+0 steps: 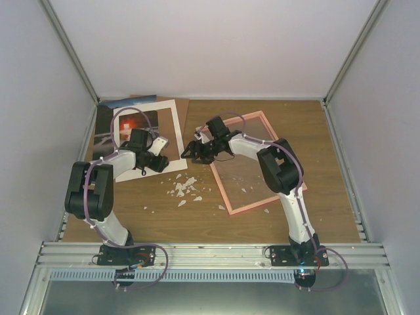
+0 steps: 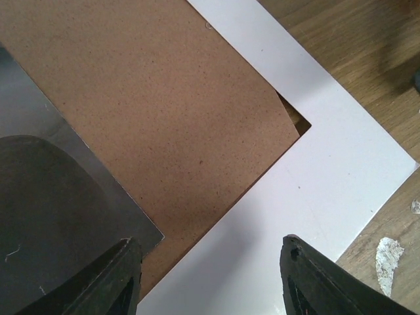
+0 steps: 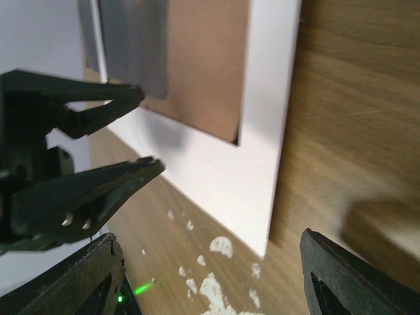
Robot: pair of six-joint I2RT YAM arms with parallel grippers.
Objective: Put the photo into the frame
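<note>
We see the frame [image 1: 252, 180] lying flat on the right of the surface [image 1: 328, 170]. Its long axis runs far to near and leans a little to the right. The photo [image 1: 128, 123] lies far left, partly under a white mat [image 2: 341, 164]. The left end effector [image 2: 210, 275] and the right end effector [image 3: 216, 282] are both partly open and hold nothing.

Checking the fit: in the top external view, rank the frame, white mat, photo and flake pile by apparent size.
1. frame
2. white mat
3. photo, though it is partly covered, so its rank against the mat is unsure
4. flake pile
</note>
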